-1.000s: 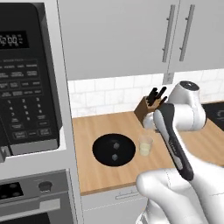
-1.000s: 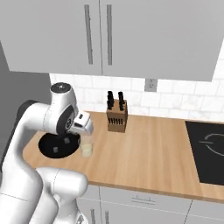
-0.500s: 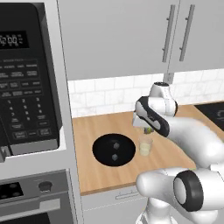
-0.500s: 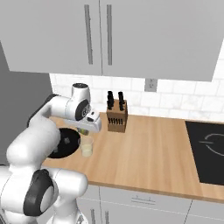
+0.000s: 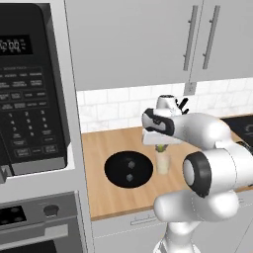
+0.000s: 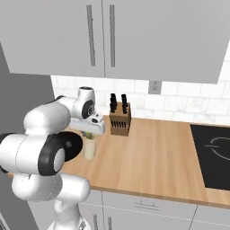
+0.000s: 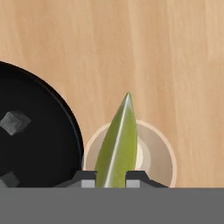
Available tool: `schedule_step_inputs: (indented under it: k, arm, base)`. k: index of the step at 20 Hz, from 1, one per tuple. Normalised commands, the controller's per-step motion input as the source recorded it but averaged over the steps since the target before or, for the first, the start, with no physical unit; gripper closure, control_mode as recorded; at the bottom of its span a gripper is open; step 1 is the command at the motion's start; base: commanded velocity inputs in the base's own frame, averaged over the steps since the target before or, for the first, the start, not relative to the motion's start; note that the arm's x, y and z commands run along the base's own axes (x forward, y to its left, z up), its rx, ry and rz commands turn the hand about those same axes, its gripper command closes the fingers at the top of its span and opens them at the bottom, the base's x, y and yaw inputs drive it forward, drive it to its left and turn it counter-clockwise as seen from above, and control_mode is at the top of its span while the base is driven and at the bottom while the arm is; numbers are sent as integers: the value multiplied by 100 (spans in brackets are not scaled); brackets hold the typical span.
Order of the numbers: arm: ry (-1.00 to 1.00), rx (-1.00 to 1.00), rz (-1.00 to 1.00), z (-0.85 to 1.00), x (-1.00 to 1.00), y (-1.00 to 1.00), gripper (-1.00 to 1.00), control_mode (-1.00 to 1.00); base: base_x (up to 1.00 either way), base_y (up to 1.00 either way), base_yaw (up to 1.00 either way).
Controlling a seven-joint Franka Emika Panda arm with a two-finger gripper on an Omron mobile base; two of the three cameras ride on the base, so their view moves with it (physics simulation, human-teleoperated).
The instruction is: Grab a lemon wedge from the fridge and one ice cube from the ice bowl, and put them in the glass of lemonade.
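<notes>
Matt black ice bowl (image 7: 39, 131) on smooth light-wood counter (image 7: 153, 57)

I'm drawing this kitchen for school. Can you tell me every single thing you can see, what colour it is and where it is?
lemon wedge: one, yellow-green, pinched in the gripper right above the glass.
glass of lemonade: one, clear with pale yellow drink, on the counter beside the bowl.
ice bowl: one, black, on the counter left of the glass.
ice cubes: two, grey, inside the bowl.
knife block: one, brown with black handles, against the tiled wall.
microwave: one, black, left of the counter.
wall cupboards: grey with silver handles, above the counter.
cooktop: one, black, at the counter's right end.
gripper: one, dark fingertips, shut on the wedge.
</notes>
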Motion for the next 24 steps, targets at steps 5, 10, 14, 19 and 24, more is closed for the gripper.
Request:
schedule_step_inputs:
  k: [5,10,14,19,24]
  arm:
    - [3,-1,3,-34,-42,0,100,-100]
    - [0,0,0,-1,-16,2,100,-100]
    - [1,0,0,0,-38,12,100,-100]
    - [4,0,0,-9,-48,8,100,-100]
    - [-5,0,0,0,-7,0,100,-100]
  base:
    - [0,0,0]
    - [0,0,0]
    - [0,0,0]
    - [0,0,0]
    - [0,0,0]
